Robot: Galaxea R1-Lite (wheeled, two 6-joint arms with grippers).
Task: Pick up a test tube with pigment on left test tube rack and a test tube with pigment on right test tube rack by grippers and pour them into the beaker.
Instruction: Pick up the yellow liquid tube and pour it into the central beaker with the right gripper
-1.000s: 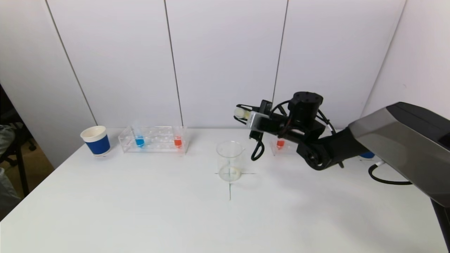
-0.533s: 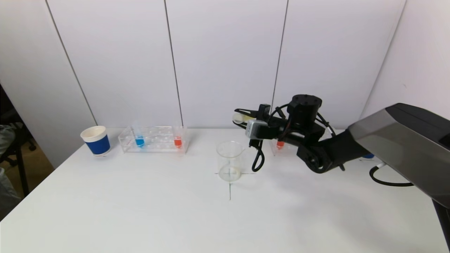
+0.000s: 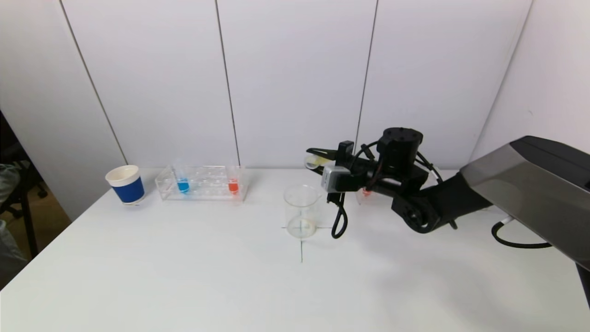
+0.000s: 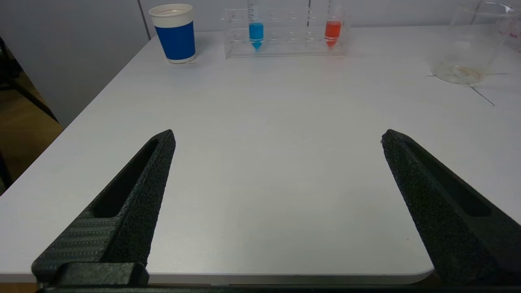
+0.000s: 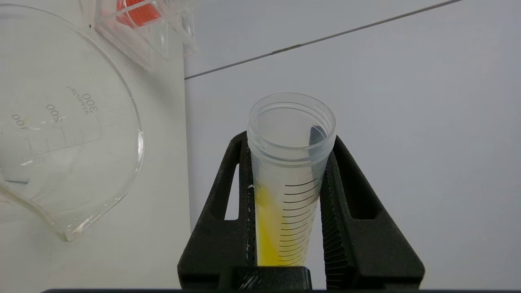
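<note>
While clamped, tube lies level.

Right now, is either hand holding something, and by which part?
The right hand grips a tube of yellow liquid by its sides, below the rim; the left hand holds nothing.

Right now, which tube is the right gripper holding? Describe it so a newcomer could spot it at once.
Find the glass beaker at the table's centre. Just above and behind its rim, the right gripper clamps a clear graduated tube, tipped nearly horizontal. It alone holds yellow liquid; the tubes in the left rack are blue and red.
</note>
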